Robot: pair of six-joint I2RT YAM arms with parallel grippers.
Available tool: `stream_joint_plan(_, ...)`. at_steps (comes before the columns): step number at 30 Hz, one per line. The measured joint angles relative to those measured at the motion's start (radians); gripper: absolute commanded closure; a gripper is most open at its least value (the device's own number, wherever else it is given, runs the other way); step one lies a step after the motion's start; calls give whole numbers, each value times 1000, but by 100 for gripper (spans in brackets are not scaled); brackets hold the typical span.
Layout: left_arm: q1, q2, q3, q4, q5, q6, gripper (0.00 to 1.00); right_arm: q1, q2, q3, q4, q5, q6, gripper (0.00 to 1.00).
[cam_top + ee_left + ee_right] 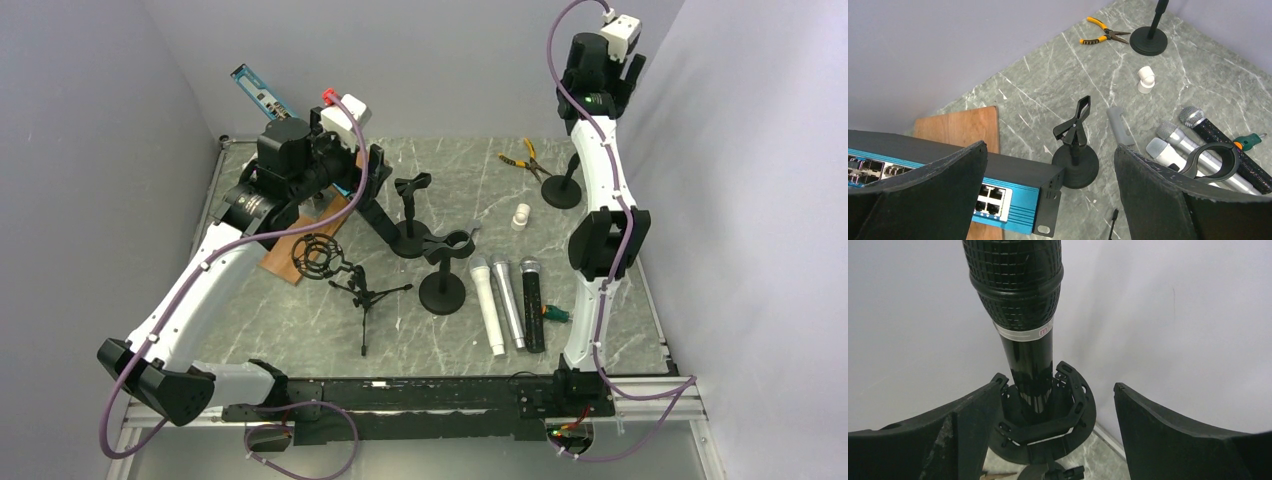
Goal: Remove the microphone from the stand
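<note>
The microphone [1015,290] sits upright in its stand's clip [1043,427], at one o'clock on the tabletop [450,160], untouched between the wide-apart fingers [1188,435] of the right gripper [1058,385]. Best to close on the handle just above the clip, then pull straight up. The left gripper [1050,146] gapes empty.

Overhead cam sits up behind the arm bases, looking down on the whole marble table [300,330]. Left wrist cam rides high, peering out past the left gripper [1050,147] at stuff well ahead of it: pliers [1103,36], white elbow fitting [1146,79], three loose microphones [1178,140], all in the overhead shot too. Right wrist cam is jammed in close, staring between the right gripper [1058,385] fingers at a black microphone [1023,300] in its clip [1048,425], wall [1173,315] behind.
</note>
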Motion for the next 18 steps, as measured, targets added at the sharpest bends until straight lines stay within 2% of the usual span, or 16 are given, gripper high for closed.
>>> stream_joint_plan(2,0,1,0,-1,0,0,1,-8,15,6,5,-1,-5,18)
stream_joint_plan(4,0,2,0,0,2,0,1,-15,24,6,8,-3,-9,24)
stream_joint_plan(8,0,4,0,0,8,0,1,-24,39,14,23,-21,-15,43)
stream_joint_plan(14,0,8,0,0,9,0,0,-39,41,17,58,-83,-31,81)
stream_joint_plan(18,0,13,0,0,9,0,1,-42,41,17,89,-121,-49,90)
